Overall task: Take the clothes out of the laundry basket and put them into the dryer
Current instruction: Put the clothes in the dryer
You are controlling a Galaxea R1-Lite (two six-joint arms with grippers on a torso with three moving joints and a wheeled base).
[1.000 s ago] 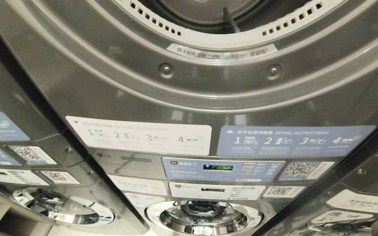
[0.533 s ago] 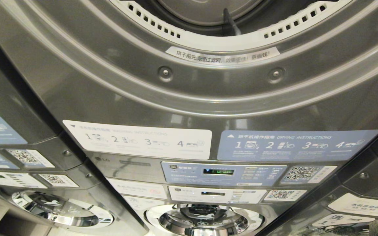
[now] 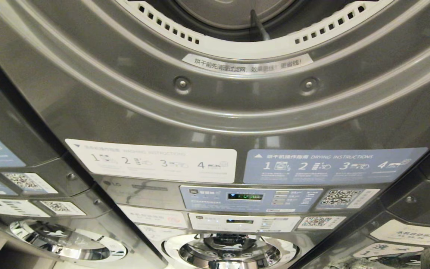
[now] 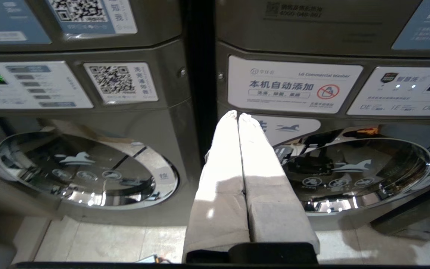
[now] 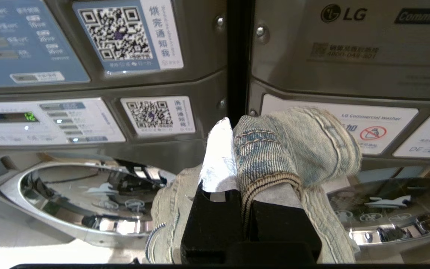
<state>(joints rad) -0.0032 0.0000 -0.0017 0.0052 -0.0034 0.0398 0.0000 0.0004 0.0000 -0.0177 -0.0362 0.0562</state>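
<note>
Faded blue denim garment with tan stitching (image 5: 293, 149) is pinched in the right gripper (image 5: 237, 149): jaws nearly together, cloth bunched over one finger and hanging down both sides. It sits low, level with the white-labelled control panels (image 5: 43, 119) and chrome-ringed washer doors (image 5: 73, 198) of the bottom row, not at the drum.

Grey steel dryer with open round drum mouth (image 3: 237, 22) is above, its white perforated rim (image 3: 252, 46) at the top of the head view. Neither arm shows in that view.

Left gripper (image 4: 238, 117): pale padded fingers (image 4: 218, 175) pressed together, holding nothing, pointed at the dark gap between two machines (image 4: 200, 93).

Risks, as I judge them:
- Grip is on a fold, not the bulk. Trailing denim could snag on the drum lip while lifting and pull free.
- Hanging cloth may catch a washer door ring on the way up.
- Cloth draped over the finger hides the tips in the wrist view, so slip is hard to spot.
- Laundry basket isn't in view; can't tell what remains.
</note>
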